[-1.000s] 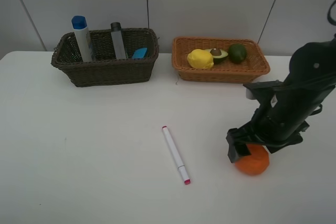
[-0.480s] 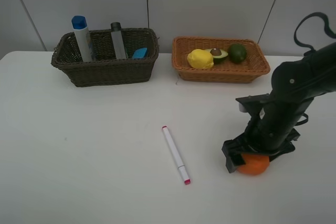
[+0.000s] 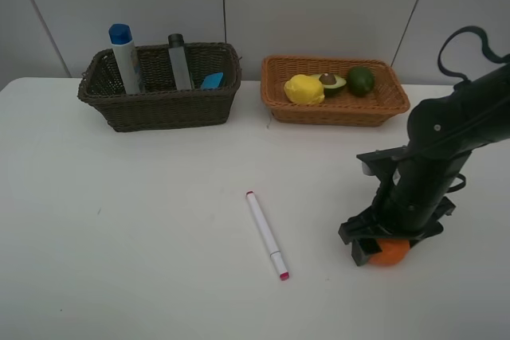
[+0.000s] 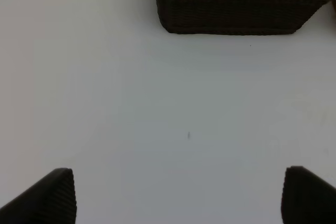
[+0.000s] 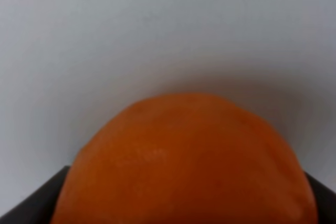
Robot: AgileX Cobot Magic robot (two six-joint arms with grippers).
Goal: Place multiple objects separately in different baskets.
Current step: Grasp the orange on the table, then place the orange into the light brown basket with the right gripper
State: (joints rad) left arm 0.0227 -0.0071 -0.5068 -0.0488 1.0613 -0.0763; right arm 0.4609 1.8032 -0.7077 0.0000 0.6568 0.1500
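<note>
— How far along was the sorting?

— Mostly done, I'd judge. The dark brown basket (image 3: pixel 159 97) held the white bottle with the blue cap (image 3: pixel 124 56), the grey bottle (image 3: pixel 178 60) and the eraser (image 3: pixel 212 80), of which only a blue corner showed. The orange-tan basket (image 3: pixel 333 101) held the lemon (image 3: pixel 304 89), the halved avocado (image 3: pixel 331 82) and the lime (image 3: pixel 360 79).

— And what was left?

— Two things lay on the white table (image 3: pixel 143 220): the pink-tipped marker (image 3: pixel 266 235), near the middle, and the orange (image 3: pixel 387 252), over on the right side.

— Was the orange gripped?

— The right gripper (image 3: pixel 381 238) was down over it, fingers either side, the fruit filling the wrist view (image 5: pixel 184 166). The jaws had closed on it.

— The other arm?

— The left gripper (image 4: pixel 178 195) hung above bare table, jaws wide, holding nothing.
</note>
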